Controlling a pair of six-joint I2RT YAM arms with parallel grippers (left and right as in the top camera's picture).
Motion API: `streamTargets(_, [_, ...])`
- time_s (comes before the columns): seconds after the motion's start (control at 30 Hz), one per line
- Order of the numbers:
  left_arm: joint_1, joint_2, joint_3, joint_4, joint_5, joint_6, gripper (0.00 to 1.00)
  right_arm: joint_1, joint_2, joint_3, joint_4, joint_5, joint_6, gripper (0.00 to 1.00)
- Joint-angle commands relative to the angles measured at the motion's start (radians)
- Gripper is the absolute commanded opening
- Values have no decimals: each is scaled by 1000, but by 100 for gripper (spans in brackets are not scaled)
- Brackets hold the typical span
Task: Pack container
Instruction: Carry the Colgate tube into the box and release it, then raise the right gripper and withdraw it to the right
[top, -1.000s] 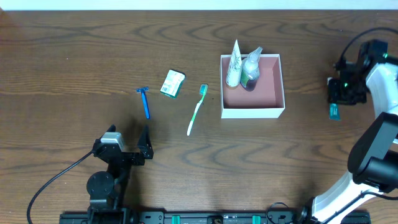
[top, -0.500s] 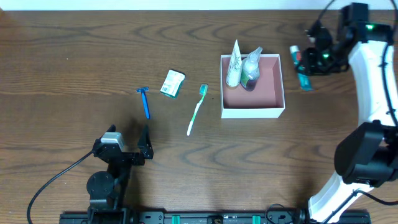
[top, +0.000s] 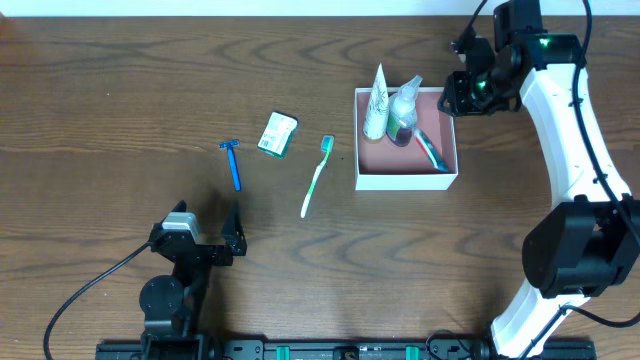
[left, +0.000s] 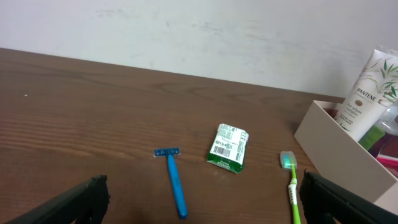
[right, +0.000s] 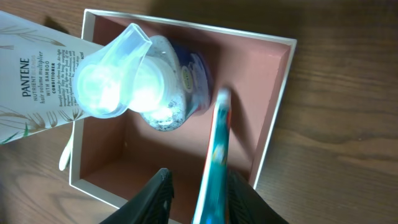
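Cardboard, we judge, makes the square white-walled, pink-lined container upper right of centre light yet stiff, best pinched by one wall; our right gripper stands slightly parted astride a teal tube, left gripper spread wide.

A blue razor lies on the dark wooden tabletop, head toward 12 o'clock. A green-and-white packet sits apart at its 2 o'clock. At the packet's 4 o'clock lies a green toothbrush, bristles toward 12 o'clock.
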Motion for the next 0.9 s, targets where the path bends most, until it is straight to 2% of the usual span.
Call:
streamTargets(0.0, [5, 0, -17, -32, 29, -9, 98, 10, 10, 13, 3, 7, 23, 32])
streamTargets(0.2, [5, 0, -17, -32, 29, -9, 98, 2, 10, 13, 26, 91, 73, 33])
streamTargets(0.4, [5, 0, -17, -32, 29, -9, 98, -89, 10, 13, 74, 182, 143, 72])
streamTargets(0.5, [5, 0, -17, -32, 29, -9, 98, -159, 10, 13, 85, 182, 175, 80])
streamTargets(0.6, [5, 0, -17, -32, 29, -9, 98, -237, 10, 13, 92, 182, 198, 99])
streamTargets(0.87, [5, 0, -17, -32, 29, -9, 98, -355, 10, 13, 64, 258, 198, 99])
